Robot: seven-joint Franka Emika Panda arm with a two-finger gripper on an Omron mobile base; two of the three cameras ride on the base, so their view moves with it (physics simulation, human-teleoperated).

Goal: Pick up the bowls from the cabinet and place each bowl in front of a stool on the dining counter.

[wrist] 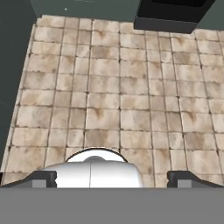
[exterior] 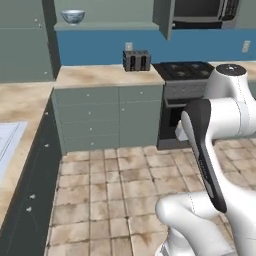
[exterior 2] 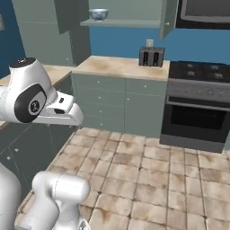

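Note:
A white bowl with a blue pattern [exterior: 72, 16] [exterior 2: 98, 14] stands on the shelf of the grey-green wall cabinet [exterior: 102, 25] [exterior 2: 128, 22], whose doors hang open. My gripper [wrist: 112, 179] is far from it, held over the tiled floor and pointing down. Its fingertips [wrist: 41, 178] stand wide apart, open, with nothing between them. The stool and the dining counter are out of view.
Below the cabinet a marble worktop [exterior: 107, 75] over drawer units carries a toaster [exterior: 136, 60] [exterior 2: 151, 57]. A black stove [exterior: 182, 71] [exterior 2: 197, 103] stands to its right, with a microwave [exterior: 205, 10] above. Another marble counter [exterior: 20, 102] runs along the left. Tiled floor [wrist: 118, 87] lies between.

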